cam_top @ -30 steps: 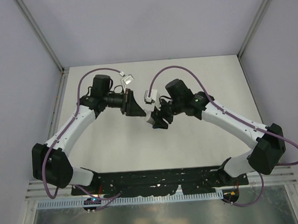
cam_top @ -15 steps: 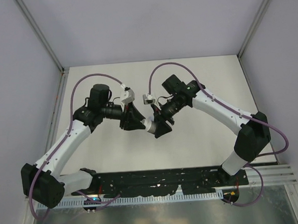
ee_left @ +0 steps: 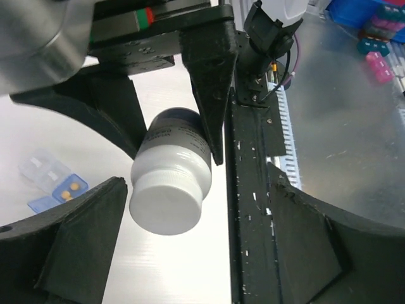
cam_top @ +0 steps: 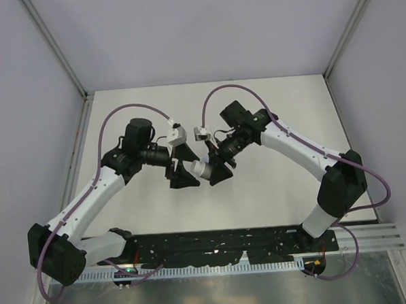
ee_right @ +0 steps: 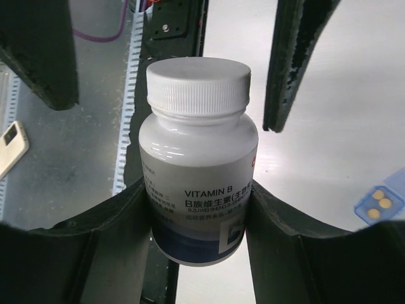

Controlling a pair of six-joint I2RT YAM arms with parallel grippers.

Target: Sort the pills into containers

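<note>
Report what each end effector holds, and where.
Right end effector clamps the white-capped round vitamin bottle by its lower body; left end effector is open, holding nothing.

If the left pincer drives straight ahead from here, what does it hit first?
Most likely the white cap of the vitamin bottle, which the right pincer holds facing the open left pincer. Depth is hard to judge, but nothing else shows between them.

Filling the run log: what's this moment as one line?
right claw: shut on bottle | left claw: open, flanking cap | cap: on
</note>
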